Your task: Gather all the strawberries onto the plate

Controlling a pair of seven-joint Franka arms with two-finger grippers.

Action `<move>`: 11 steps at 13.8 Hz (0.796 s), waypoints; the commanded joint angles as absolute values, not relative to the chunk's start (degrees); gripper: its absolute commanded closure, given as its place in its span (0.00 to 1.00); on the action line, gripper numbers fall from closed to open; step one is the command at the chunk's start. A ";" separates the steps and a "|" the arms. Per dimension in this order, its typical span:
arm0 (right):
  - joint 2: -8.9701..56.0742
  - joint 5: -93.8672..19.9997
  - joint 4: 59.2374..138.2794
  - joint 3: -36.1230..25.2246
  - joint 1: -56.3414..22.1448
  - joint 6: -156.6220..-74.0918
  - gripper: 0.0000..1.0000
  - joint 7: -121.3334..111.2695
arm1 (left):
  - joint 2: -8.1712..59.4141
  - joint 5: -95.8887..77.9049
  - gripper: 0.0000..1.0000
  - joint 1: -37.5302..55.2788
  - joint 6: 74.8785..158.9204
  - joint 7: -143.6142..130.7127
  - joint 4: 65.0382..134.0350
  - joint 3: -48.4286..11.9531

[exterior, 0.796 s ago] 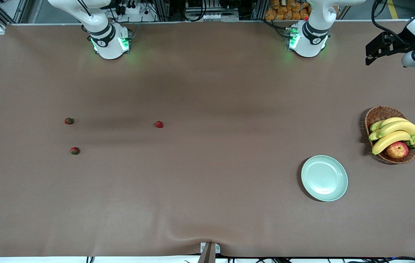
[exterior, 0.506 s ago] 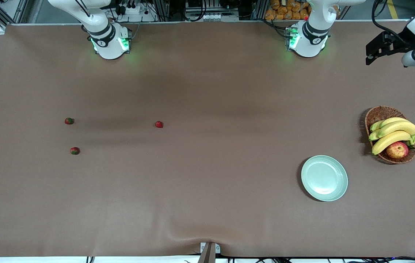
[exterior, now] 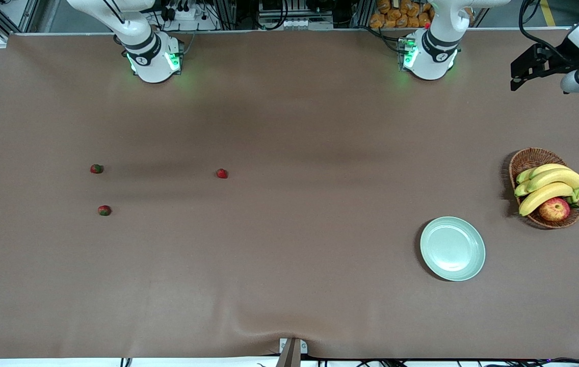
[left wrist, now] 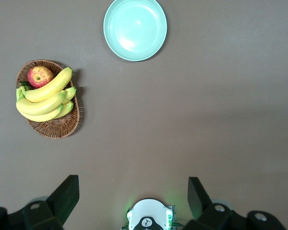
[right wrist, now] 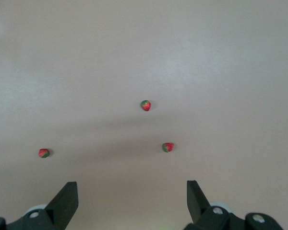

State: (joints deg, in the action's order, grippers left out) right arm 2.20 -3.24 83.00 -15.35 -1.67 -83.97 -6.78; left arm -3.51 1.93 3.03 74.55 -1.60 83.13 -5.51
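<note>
Three strawberries lie on the brown table toward the right arm's end: one (exterior: 96, 168), one (exterior: 104, 210) nearer the camera, and one (exterior: 222, 173) closer to the table's middle. All three show in the right wrist view (right wrist: 145, 105) (right wrist: 168, 147) (right wrist: 43, 153). The mint-green plate (exterior: 452, 248) sits empty toward the left arm's end, also in the left wrist view (left wrist: 135, 28). My right gripper (right wrist: 132, 199) is open and empty, high over the table's end beside the strawberries. My left gripper (left wrist: 133, 196) is open and empty, high over its own end.
A brown wicker basket (exterior: 527, 159) with bananas and a red-yellow apple stands beside the plate, nearer the left arm's end; it also shows in the left wrist view (left wrist: 57, 129). Both arm bases stand along the table's edge by the robots.
The right hand at the edge of the front view has slid a little farther out of that view. The left arm, the strawberries and the plate have not moved.
</note>
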 commanded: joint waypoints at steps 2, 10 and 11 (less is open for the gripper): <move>2.46 -0.26 81.91 -13.62 -0.70 -83.58 0.00 -5.00 | -4.39 2.29 0.00 3.25 73.92 -0.97 82.97 -5.19; 5.63 -0.18 87.78 -13.80 -0.35 -85.50 0.00 -5.01 | -3.87 1.76 0.00 3.34 74.00 -1.23 83.14 -5.19; 5.63 -0.18 89.80 -13.80 0.69 -86.74 0.00 -5.01 | -3.87 1.67 0.00 3.25 73.92 -1.23 83.23 -5.27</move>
State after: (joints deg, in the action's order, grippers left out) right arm 6.48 -0.90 85.82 -14.44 -1.18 -84.73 -5.68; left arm -3.51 1.93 3.03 74.55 -1.60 83.14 -5.49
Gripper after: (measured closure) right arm 0.000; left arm 0.000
